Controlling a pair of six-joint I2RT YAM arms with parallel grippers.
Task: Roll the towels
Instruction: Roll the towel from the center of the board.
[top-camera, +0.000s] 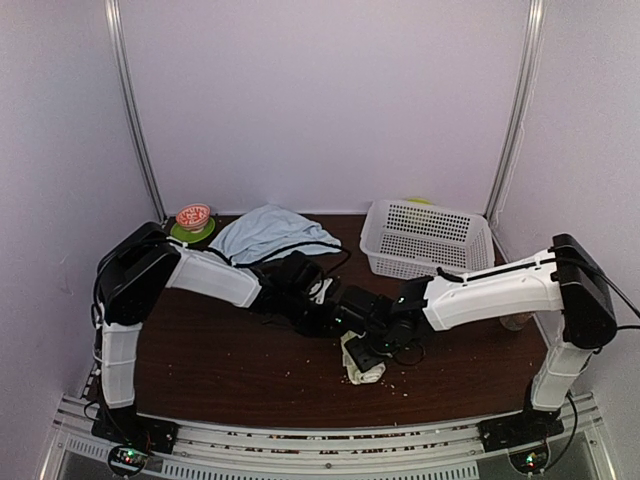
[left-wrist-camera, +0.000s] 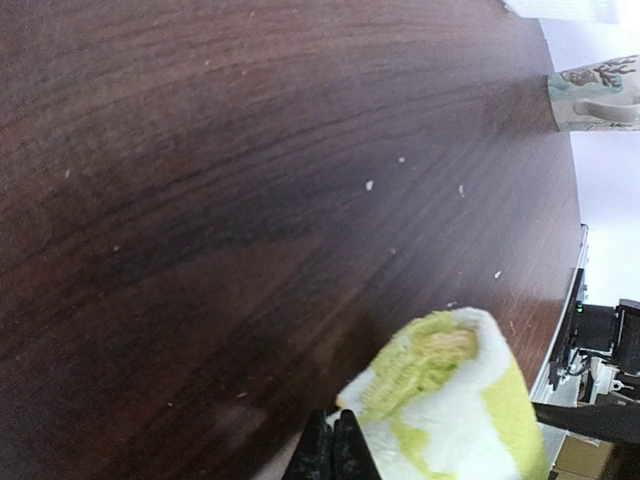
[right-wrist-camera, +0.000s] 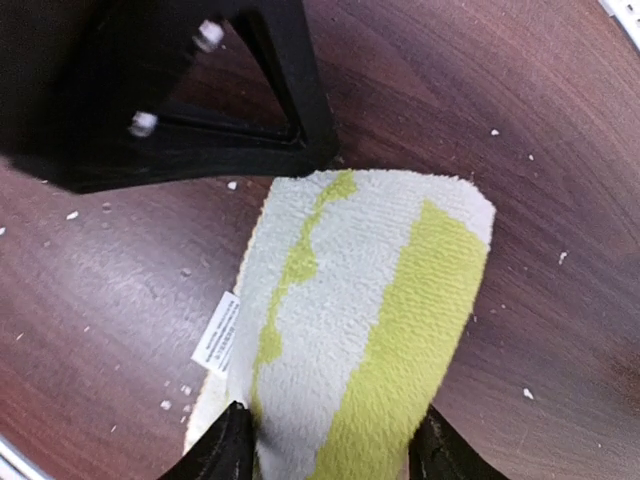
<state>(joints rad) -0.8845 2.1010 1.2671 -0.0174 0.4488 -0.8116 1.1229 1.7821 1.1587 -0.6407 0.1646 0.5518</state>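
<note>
Your right end effector (right-wrist-camera: 330, 430) has its fingers (right-wrist-camera: 232, 445) apart, one on each side of the lime-green towel (right-wrist-camera: 360, 300), at the bottom edge of the right wrist view. You cannot tell from there whether the pads press the cloth or only flank it. Your left end effector (left-wrist-camera: 335, 450) has its fingers pressed together. Its tip sits at the bottom centre of the left wrist view, just beside the end of that towel.

From largest down, the dark wooden table (top-camera: 220, 360) fills the middle of the top view. At its upper right you have a white perforated basket (top-camera: 428, 238). Left of the basket, at upper centre, the pale-blue towel (top-camera: 272, 233) lies loose and rumpled, not rolled. The lime-green towel is rolled into a short cylinder. It lies on the table at the lower centre of the top view, under the point where your two arms meet, and its spiral end faces the left wrist camera. At the upper left a green plate (top-camera: 178, 236) carries a red-and-white bowl (top-camera: 193, 215). A printed mug (left-wrist-camera: 590, 95) shows at the upper right of the left wrist view, well apart from the roll. A small white tag (right-wrist-camera: 215, 330) sticks out at the roll's left edge in the right wrist view. Pale crumbs (right-wrist-camera: 528, 394) dot the table around it.
</note>
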